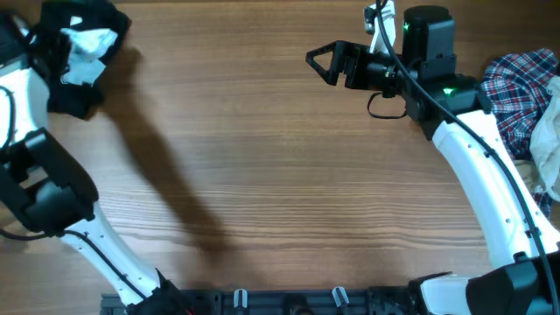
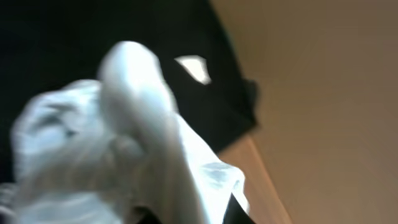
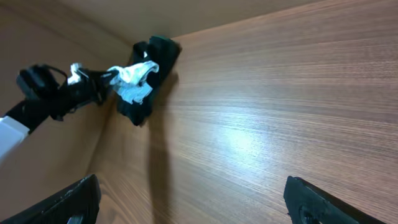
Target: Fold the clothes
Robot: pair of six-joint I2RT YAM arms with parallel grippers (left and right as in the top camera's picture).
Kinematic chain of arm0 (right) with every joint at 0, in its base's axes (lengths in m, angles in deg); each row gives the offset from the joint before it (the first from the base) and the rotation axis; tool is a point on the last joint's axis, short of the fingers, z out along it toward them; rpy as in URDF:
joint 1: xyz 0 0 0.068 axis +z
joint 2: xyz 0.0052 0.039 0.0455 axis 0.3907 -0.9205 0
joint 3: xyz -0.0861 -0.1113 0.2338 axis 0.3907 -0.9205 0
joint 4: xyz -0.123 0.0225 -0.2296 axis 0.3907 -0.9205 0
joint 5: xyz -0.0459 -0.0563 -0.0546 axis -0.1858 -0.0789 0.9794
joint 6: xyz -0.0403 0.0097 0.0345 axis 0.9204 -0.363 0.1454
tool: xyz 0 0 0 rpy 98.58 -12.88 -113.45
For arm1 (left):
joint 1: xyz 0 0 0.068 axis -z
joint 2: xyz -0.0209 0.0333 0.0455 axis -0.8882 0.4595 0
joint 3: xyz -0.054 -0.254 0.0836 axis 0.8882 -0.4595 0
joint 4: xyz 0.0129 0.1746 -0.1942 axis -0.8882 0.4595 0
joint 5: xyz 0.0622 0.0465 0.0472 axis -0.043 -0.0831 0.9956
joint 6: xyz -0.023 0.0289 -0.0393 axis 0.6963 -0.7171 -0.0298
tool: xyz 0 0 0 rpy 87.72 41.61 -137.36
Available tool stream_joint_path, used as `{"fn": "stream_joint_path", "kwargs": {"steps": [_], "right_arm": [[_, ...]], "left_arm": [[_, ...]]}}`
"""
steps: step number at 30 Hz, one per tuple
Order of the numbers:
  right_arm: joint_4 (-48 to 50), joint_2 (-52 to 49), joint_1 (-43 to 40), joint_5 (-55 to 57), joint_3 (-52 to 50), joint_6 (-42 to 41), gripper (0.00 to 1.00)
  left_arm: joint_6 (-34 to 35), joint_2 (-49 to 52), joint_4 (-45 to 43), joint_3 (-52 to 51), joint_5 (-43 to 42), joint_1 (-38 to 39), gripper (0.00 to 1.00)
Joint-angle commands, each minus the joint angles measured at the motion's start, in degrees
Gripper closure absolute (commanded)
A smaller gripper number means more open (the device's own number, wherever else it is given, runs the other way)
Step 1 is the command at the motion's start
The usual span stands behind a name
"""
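Note:
A pale, crumpled garment (image 1: 90, 43) hangs bunched at my left gripper (image 1: 70, 48) in the far left corner, over a black garment (image 1: 80, 87) with a white logo patch (image 2: 194, 67). In the left wrist view the pale garment (image 2: 112, 143) fills the lower left, and the fingertips show at the bottom edge. From the right wrist view the left gripper (image 3: 99, 81) looks shut on the pale garment (image 3: 134, 81). My right gripper (image 1: 322, 61) hovers open and empty over bare wood at the far centre-right, its fingertips (image 3: 68, 202) wide apart. A plaid shirt (image 1: 523, 83) lies at the right edge.
More pale cloth (image 1: 549, 149) is heaped beside the plaid shirt at the right edge. The wooden table (image 1: 280, 175) spreads between the two arms. The black garment (image 2: 93, 37) reaches the table's far left edge (image 2: 252, 168). A black rail (image 1: 289, 302) runs along the front edge.

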Motion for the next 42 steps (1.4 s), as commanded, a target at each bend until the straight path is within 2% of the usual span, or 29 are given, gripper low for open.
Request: {"fn": "stream_joint_path", "kwargs": {"steps": [1,4,12,14,19,22,24,26,30,31,34,38,42], "right_arm": [[0.0,1.1,-0.1,-1.2,0.0,0.0,0.05],[0.0,1.1,-0.1,-1.2,0.0,-0.2,0.05],[-0.1,1.1,-0.1,-1.4,0.0,-0.2,0.05],[-0.1,1.1,-0.1,-1.4,0.0,-0.1,0.05],[-0.1,1.1,-0.1,-1.4,0.0,0.0,0.05],[-0.1,1.1,-0.1,-1.4,0.0,0.0,0.05],[-0.1,1.1,-0.1,-1.4,0.0,0.0,0.05],[-0.1,1.1,-0.1,-1.4,0.0,0.0,0.05],[-0.1,1.1,-0.1,-2.1,0.0,0.0,0.05],[-0.1,1.1,-0.1,-2.2,0.0,0.0,0.05],[0.0,1.1,-0.1,-2.2,0.0,0.0,0.05],[-0.1,1.1,-0.1,-2.2,0.0,0.0,0.05],[0.0,1.1,-0.1,-2.2,0.0,0.3,0.05]], "left_arm": [[-1.6,2.4,-0.2,0.3,0.7,-3.9,0.92],[-1.6,3.1,-0.2,0.3,0.9,-5.9,0.96],[-1.6,3.1,1.0,0.3,1.6,-8.6,0.96],[-1.6,3.1,2.0,0.3,1.8,-8.7,0.89],[-1.6,3.1,2.6,0.3,1.8,-8.7,0.88],[-1.6,3.1,3.1,0.3,1.0,-8.7,0.63],[-1.6,2.9,2.8,0.3,-2.4,-8.7,0.6],[-1.6,1.8,2.1,0.3,-6.6,-8.7,0.59],[-2.5,-2.4,2.9,0.3,-7.3,-8.4,0.59],[-2.9,-4.0,3.6,0.3,-7.3,-8.4,0.56],[-2.5,-8.4,7.6,0.3,-6.3,-8.6,0.53],[0.1,-12.7,16.9,0.3,-1.0,-8.6,0.53],[0.1,-15.1,20.3,0.3,-0.9,-8.4,0.54]]}}
